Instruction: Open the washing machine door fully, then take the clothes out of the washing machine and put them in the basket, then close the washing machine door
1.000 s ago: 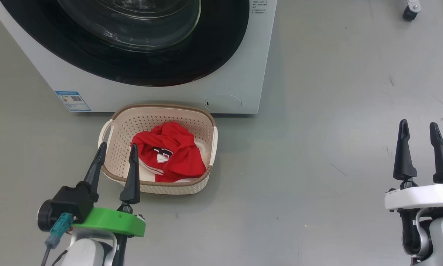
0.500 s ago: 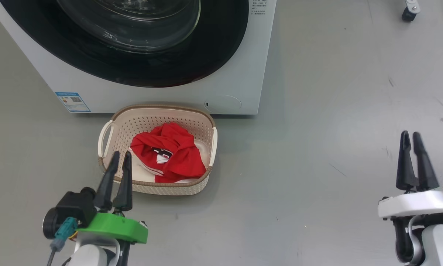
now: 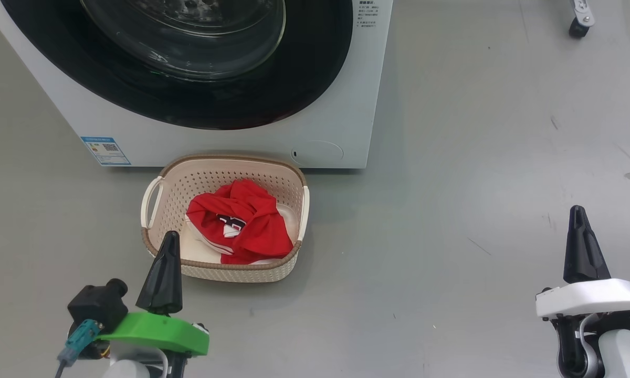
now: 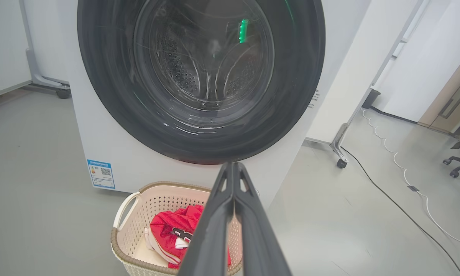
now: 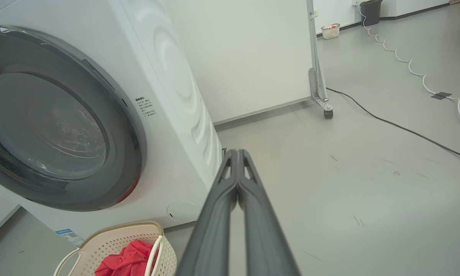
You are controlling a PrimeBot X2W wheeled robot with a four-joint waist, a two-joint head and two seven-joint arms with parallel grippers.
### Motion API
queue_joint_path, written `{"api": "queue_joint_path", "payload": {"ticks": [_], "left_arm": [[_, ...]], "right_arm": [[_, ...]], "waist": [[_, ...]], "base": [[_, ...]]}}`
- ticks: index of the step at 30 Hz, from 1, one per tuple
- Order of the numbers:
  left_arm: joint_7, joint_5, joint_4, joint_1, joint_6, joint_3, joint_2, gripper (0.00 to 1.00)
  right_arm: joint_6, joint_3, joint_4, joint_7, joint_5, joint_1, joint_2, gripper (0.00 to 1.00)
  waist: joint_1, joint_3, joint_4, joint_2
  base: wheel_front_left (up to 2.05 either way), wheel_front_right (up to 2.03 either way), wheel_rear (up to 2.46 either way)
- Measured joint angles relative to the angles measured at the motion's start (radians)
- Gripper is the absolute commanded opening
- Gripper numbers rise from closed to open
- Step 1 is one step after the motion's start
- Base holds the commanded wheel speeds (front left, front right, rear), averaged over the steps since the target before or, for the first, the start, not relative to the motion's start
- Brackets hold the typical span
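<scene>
Washing machine door (image 3: 184, 52) is sitting flush on the washing machine (image 3: 357, 105). Clothes (image 3: 247, 226) are lying in the basket (image 3: 231, 157) on the floor, just near of the machine. Left pincer (image 3: 170, 239) and right pincer (image 3: 576, 212) are hovering nearer, fingers together and empty.

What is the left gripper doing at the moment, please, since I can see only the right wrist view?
Observer: The left gripper is shut on nothing, poised by the near left corner of the basket.
Operator: Thank you. Is anything inside?
Observer: Through the shut washing machine door, the left wrist view shows the drum as bare perforated steel, with nothing red that I can see.
Operator: And what fills the basket?
Observer: The clothes, bunched in its middle, with black-and-white lettering on top.
</scene>
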Motion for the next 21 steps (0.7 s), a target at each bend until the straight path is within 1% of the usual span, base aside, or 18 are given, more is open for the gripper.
{"api": "queue_joint_path", "payload": {"ticks": [5,21], "left_arm": [[0.018,-0.084,0.0,0.007,0.0,0.013,0.0,0.0],[0.07,-0.283,0.0,0.007,0.0,0.048,0.009,0.0]], "right_arm": [[0.0,-0.003,0.006,0.019,0.072,0.0,0.002,0.0],[0.0,-0.021,0.024,0.078,0.257,0.0,0.014,0.0]], "waist": [[0.0,-0.009,0.0,0.0],[0.0,-0.032,-0.002,0.0]], "base": [[0.0,0.0,0.0],[0.0,0.0,0.0]]}}
